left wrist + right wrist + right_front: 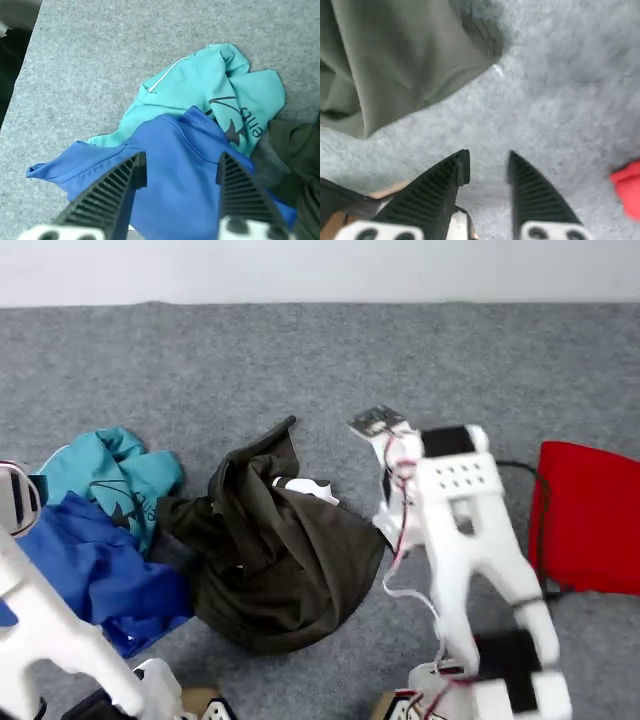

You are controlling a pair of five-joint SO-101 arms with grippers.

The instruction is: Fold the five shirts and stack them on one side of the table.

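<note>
Grey, carpet-like covering spreads over the whole surface (200,370), with a pale wall along the top of the high view. At the left of that view a teal shirt (105,475) lies crumpled, and a blue shirt (95,570) overlaps its lower edge. A dark olive shirt (280,560) is heaped in the centre, touching both, with a small white piece (305,487) showing near its top. A red shirt (590,515) lies flat, well apart at the right edge. The left arm (40,630) rises from the lower left corner and the right arm (470,540) from the lower right. The left wrist view adds detail: the left tool (182,160) hangs above the blue shirt (170,170) with its fingers spread wide and holding nothing, and the teal shirt (200,85) bears a dark graphic. The right wrist view shows the right tool (488,157) with a narrow gap between its fingers, empty, above bare grey beside a fold of the dark olive shirt (395,60), and a sliver of the red shirt (627,192).
</note>
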